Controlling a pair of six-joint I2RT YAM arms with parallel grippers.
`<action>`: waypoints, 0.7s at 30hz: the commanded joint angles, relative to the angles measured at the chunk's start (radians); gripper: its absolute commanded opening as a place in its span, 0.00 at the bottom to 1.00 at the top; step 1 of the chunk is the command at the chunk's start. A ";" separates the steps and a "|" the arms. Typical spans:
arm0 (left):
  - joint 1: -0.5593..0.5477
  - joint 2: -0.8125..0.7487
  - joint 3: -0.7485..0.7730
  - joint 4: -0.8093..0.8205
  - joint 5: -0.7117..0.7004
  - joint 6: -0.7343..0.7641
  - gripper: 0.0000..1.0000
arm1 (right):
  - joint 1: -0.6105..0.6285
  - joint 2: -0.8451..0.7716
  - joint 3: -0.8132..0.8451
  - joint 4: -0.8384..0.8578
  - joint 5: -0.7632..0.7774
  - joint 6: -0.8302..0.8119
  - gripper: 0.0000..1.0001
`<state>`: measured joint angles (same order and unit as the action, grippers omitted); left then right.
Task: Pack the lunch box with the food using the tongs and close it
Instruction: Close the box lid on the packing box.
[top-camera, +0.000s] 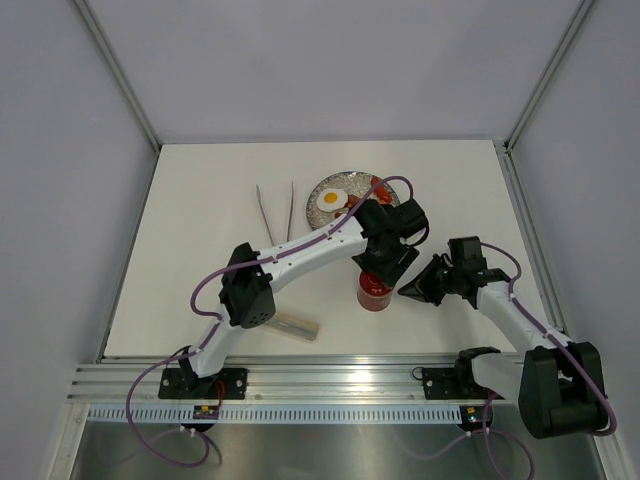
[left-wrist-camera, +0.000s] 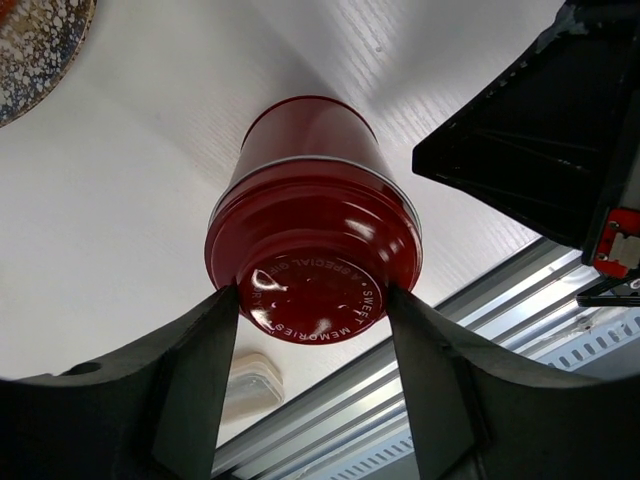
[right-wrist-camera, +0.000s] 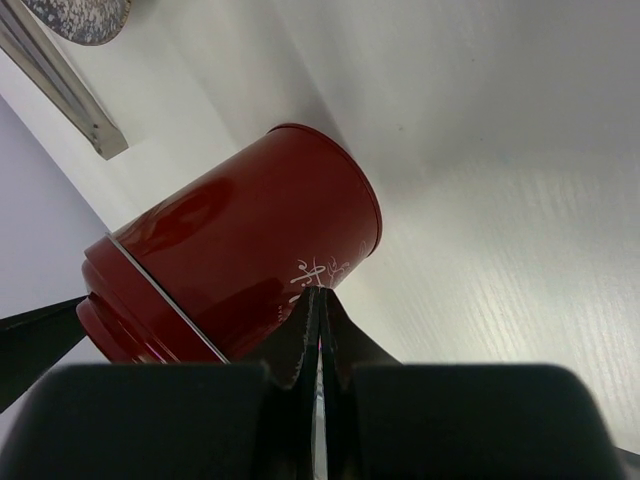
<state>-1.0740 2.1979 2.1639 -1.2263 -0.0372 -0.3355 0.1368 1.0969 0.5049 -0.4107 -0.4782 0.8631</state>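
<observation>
The red lunch box (top-camera: 375, 292) stands upright on the table with its round red lid (left-wrist-camera: 315, 285) on. My left gripper (top-camera: 384, 260) hangs right over it, open, with its fingertips (left-wrist-camera: 228, 305) at either side of the lid's top (left-wrist-camera: 313, 290). My right gripper (top-camera: 405, 291) is shut on nothing, its tips (right-wrist-camera: 320, 292) just right of the lunch box. The silver tongs (top-camera: 275, 212) lie on the table left of the plate, untouched. A fried egg (top-camera: 331, 198) and red food pieces (top-camera: 383, 195) lie on the speckled plate (top-camera: 350, 178).
A pale, flat rectangular piece (top-camera: 298, 325) lies near the front edge, left of the lunch box. The metal rail (top-camera: 330, 378) runs along the table's near edge. The plate's rim shows in the left wrist view (left-wrist-camera: 35, 45) and the right wrist view (right-wrist-camera: 80, 18).
</observation>
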 joint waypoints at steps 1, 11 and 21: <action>0.003 -0.007 -0.029 0.024 0.006 0.016 0.68 | 0.007 -0.025 0.049 -0.045 0.035 -0.030 0.04; 0.002 -0.032 -0.044 0.036 0.010 0.018 0.63 | 0.007 -0.025 0.055 -0.045 0.036 -0.026 0.04; 0.003 -0.064 -0.044 0.034 0.010 0.023 0.32 | 0.007 -0.032 0.047 -0.048 0.041 -0.026 0.05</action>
<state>-1.0733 2.1784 2.1357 -1.2018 -0.0334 -0.3325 0.1371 1.0847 0.5198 -0.4606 -0.4538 0.8516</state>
